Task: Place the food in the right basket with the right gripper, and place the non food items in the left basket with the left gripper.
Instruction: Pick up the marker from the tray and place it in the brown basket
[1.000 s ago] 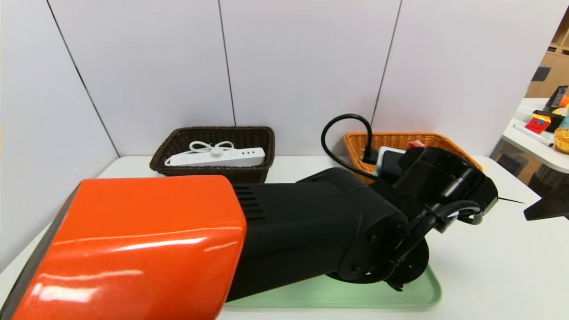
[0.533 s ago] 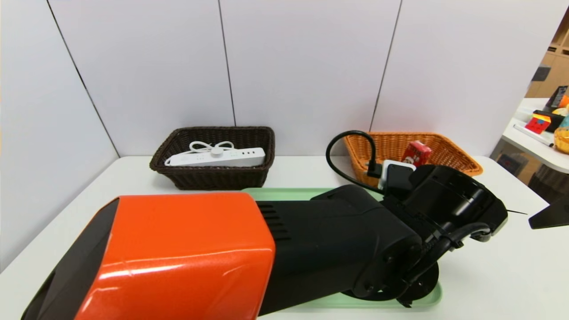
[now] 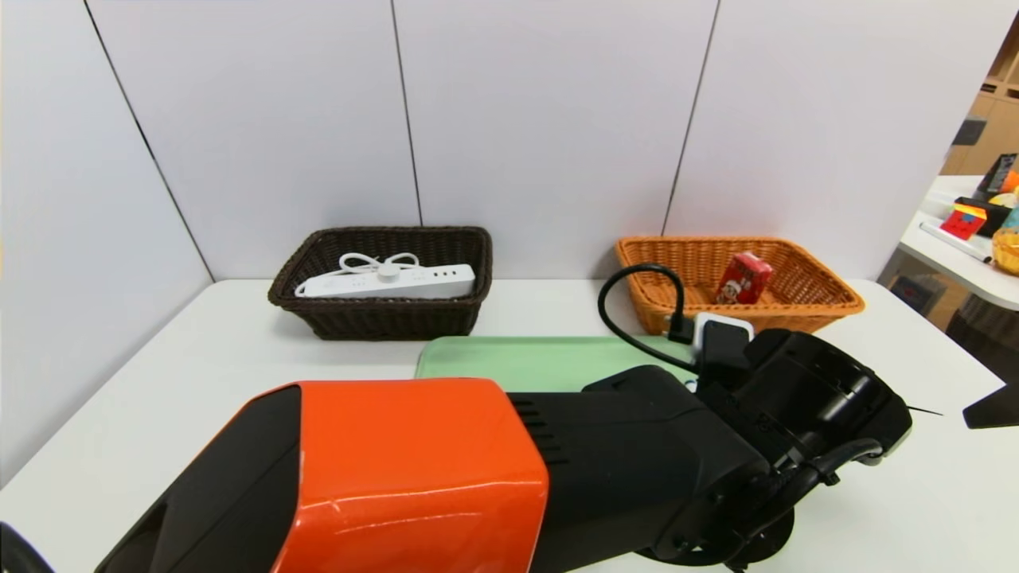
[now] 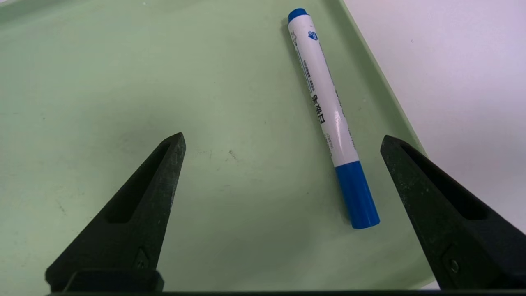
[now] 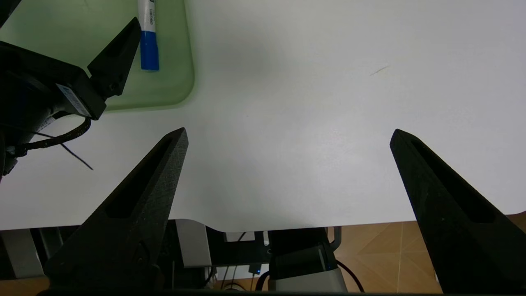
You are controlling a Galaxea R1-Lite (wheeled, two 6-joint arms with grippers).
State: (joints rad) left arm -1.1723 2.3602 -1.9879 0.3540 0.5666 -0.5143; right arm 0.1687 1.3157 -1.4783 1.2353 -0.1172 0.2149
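A white marker with a blue cap (image 4: 328, 111) lies on the green tray (image 4: 123, 82), close to one long rim. My left gripper (image 4: 282, 137) hangs open just above it; the cap end lies between the fingers, close to one of them. The red carton (image 3: 744, 278) stands in the orange-tan basket (image 3: 804, 302). The dark brown basket (image 3: 382, 318) holds the white power strip (image 3: 414, 282), with a small round white device (image 3: 388, 272) on top. My right gripper (image 5: 288, 131) is open and empty over bare table near the front edge.
My left arm's orange and black casing (image 3: 478, 477) fills the foreground of the head view and covers the near half of the tray (image 3: 541, 362). A side table with coloured items (image 3: 971, 223) stands off to the right. White panels wall the back.
My left arm has drawn back towards me and lower, uncovering the orange-tan basket, the carton and the tray's far part. Both grippers stay open.
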